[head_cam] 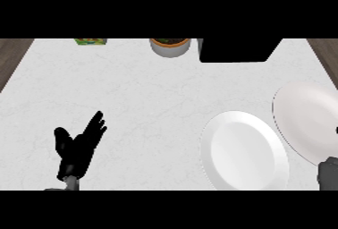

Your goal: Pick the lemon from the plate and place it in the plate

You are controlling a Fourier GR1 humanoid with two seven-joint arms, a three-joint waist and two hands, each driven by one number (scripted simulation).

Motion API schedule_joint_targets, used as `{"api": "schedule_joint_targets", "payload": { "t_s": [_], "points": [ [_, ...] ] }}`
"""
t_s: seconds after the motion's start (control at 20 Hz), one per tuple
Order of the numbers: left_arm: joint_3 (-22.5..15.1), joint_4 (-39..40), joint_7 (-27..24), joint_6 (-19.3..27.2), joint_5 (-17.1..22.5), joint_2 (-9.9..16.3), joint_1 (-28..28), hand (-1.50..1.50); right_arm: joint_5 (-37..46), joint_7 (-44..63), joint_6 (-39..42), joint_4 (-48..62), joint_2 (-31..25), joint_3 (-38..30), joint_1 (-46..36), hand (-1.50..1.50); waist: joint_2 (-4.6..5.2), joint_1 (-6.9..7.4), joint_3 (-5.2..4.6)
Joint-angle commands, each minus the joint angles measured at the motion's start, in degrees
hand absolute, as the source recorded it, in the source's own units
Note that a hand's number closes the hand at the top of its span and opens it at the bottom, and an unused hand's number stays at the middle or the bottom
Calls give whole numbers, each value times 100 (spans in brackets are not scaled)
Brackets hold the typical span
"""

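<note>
Two white plates lie at the right of the counter: a nearer one (244, 150) and a second one (307, 118) further right, close beside the first. No lemon shows on either plate or anywhere on the counter. My left hand (78, 147) rests open at the lower left, fingers straight and pointing up, holding nothing. Of my right arm only a grey piece (328, 173) shows at the lower right corner, beside the second plate's near rim. A small dark bit (336, 130) at the right edge may belong to my right hand, which is otherwise cut off.
At the far edge stand a grey pot with soil (170, 46), a black box (236, 50) and a small green and yellow package (90, 41). Wooden floor shows past the counter's left and right corners. White marble spreads across the middle and left.
</note>
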Motion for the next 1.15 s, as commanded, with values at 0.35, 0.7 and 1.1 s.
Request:
{"api": "schedule_joint_targets", "payload": {
  "t_s": [0.35, 0.7, 1.1],
  "points": [
    [-79, -197, 232, 197, -198, -187, -3, 0, -769, 346, -839, -2106, 531, 2922, 2472, -150, 25, 22, -17],
    [-44, -232, 123, 41, -243, -99, 156, 0, 467, 1582, -1219, -1890, 535, 3768, 3046, -150, 40, 52, -23],
    [169, 152, 213, -34, -177, -80, -204, 0, 1439, 2680, -1192, -1784, 536, 3907, 2965, -150, 57, 29, -26]
  ]
}}
